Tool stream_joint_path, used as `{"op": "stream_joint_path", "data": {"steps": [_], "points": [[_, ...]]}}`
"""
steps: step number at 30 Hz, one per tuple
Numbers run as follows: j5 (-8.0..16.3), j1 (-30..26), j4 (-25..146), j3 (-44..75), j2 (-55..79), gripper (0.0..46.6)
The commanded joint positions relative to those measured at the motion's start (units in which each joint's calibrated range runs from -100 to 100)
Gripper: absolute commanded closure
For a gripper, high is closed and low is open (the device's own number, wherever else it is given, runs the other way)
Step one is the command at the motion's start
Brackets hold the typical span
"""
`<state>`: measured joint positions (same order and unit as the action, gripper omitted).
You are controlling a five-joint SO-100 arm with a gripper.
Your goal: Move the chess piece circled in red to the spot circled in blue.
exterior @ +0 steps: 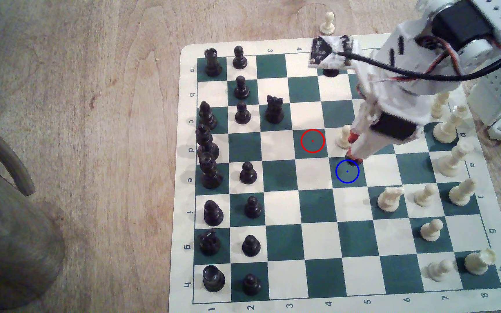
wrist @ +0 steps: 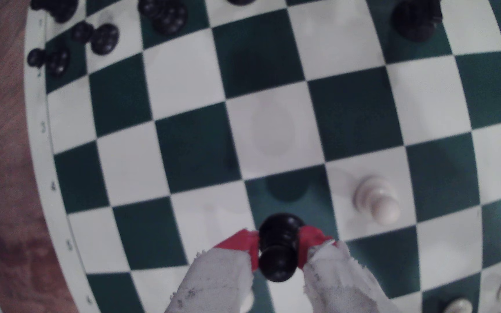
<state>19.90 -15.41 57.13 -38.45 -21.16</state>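
- Exterior view: the gripper (exterior: 354, 150) is seen lowered over the chessboard (exterior: 282, 210), its red-tipped fingers (exterior: 352, 137) reaching down at the upper edge of the blue-ringed spot (exterior: 347, 171).
- Only a small dark part of the black pawn (exterior: 350, 156) is visible below the fingertips, just touching the blue ring's upper rim; whether its base rests on the board cannot be told.
- The red-ringed green square (exterior: 312, 141) is shown unoccupied, to the exterior view's left of the gripper.
- A cream-white pawn (exterior: 344, 137) stands just beside the fingers, on the adjoining white square.
- Wrist view: the black pawn (wrist: 279, 249) is seen glossy, with a round ball head, ridged narrow neck and flared round base.
- The jaws are clamped on the pawn's neck, one red pad (wrist: 243, 243) on each side.
- The pawn is held over a dark green square, with the cream-white pawn (wrist: 375, 200) near it.
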Motion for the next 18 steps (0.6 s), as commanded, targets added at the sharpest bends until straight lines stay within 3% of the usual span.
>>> {"op": "stream_joint_path", "data": {"steps": [1,18], "points": [[0.24,-1.05,-3.00,0.01,1.46,45.2],[-0.24,1.06,-8.89,-1.44,8.68,45.2]]}}
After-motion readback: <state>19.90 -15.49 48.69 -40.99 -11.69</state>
